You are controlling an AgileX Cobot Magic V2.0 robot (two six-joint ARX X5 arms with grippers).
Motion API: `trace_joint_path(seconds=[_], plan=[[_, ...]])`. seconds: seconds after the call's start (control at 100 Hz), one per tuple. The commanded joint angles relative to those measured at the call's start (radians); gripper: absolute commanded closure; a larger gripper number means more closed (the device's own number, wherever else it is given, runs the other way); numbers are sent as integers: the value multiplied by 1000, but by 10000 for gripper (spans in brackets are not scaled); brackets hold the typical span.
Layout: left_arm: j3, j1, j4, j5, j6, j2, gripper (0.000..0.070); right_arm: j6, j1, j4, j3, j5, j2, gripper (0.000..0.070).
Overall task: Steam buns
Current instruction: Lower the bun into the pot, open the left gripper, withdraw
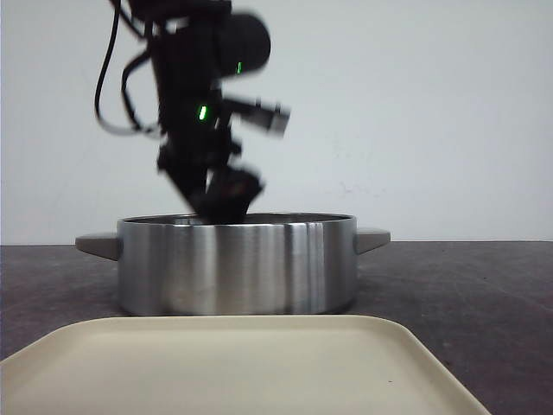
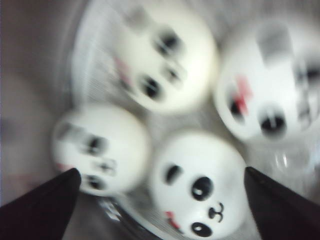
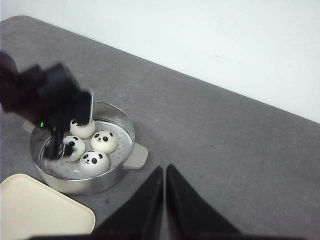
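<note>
Four white panda-face buns lie inside a steel pot [image 1: 238, 268] on its perforated rack. In the right wrist view they show as bun [image 3: 82, 128], bun [image 3: 104, 141], bun [image 3: 72, 147] and bun [image 3: 94, 163]. My left gripper [image 1: 225, 203] reaches down into the pot, blurred by motion. In the left wrist view the left gripper [image 2: 161, 171] is open and empty, just above the buns, with the nearest bun [image 2: 200, 185] between its fingers [image 2: 47, 205]. My right gripper [image 3: 164, 168] is shut and empty, high over the grey table to the right of the pot [image 3: 90, 185].
A beige tray [image 1: 233, 367] lies in front of the pot, close to its wall, and also shows in the right wrist view [image 3: 40, 212]. The pot has side handles [image 3: 136, 156]. A white wall stands behind the dark grey table [image 3: 225, 150].
</note>
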State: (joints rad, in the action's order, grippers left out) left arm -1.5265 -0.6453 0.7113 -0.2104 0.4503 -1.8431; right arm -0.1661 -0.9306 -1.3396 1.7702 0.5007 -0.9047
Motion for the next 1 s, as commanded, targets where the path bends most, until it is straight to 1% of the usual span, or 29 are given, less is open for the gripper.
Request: trace_joint_path(seconds=[0.0,0.04,0.05,0.06,0.09,0.16,0.23,0.28,0.33,0.4,0.44,0.5,0.56,0.62,0.68,0.76,0.85,0.91,0.99], plan=[[-77,-11,4,7,-156,47,463,-18,-11,-38,16,20,-8,700],[-107,-11,9,35,-229,71,652,-18,-11,-38,15,35,-9,700],[-113,-11,9,45,-244,78,689,-18,-11,-38,15,39,-9,700],[-118,-11,10,56,-261,85,700,-18,-11,-38,15,42,-9,700],[-130,-10,9,95,-310,108,687,-18,-11,-38,13,52,-9,700],[-138,-6,5,182,-415,172,689,-18,-11,-37,-1,58,-8,700],[-138,-2,11,233,-492,238,689,-18,-11,-29,-32,58,-7,700],[-138,-4,16,255,-507,282,689,-18,-12,-6,-71,58,1,700],[-135,-13,33,289,-508,327,689,-17,-13,47,-129,57,16,697],[-115,-46,81,322,-511,391,689,-13,-18,172,-243,42,54,693],[-92,-74,112,321,-513,428,689,4,-24,267,-320,8,81,693],[-38,-121,136,293,-515,495,688,50,-31,436,-446,-76,125,693],[45,-176,105,238,-540,578,689,99,-36,611,-570,-192,171,693],[148,-237,32,170,-592,671,689,126,-36,766,-682,-296,214,693],[258,-298,-50,101,-662,767,689,124,-36,876,-774,-340,249,693],[389,-375,-117,-8,-757,884,689,121,-35,957,-867,-341,278,693],[490,-439,-128,-140,-825,982,689,122,-34,993,-936,-298,281,693],[527,-461,-115,-184,-845,1025,689,122,-34,988,-955,-259,279,693],[537,-467,-71,-190,-853,1054,688,120,-34,957,-956,-238,270,693]])
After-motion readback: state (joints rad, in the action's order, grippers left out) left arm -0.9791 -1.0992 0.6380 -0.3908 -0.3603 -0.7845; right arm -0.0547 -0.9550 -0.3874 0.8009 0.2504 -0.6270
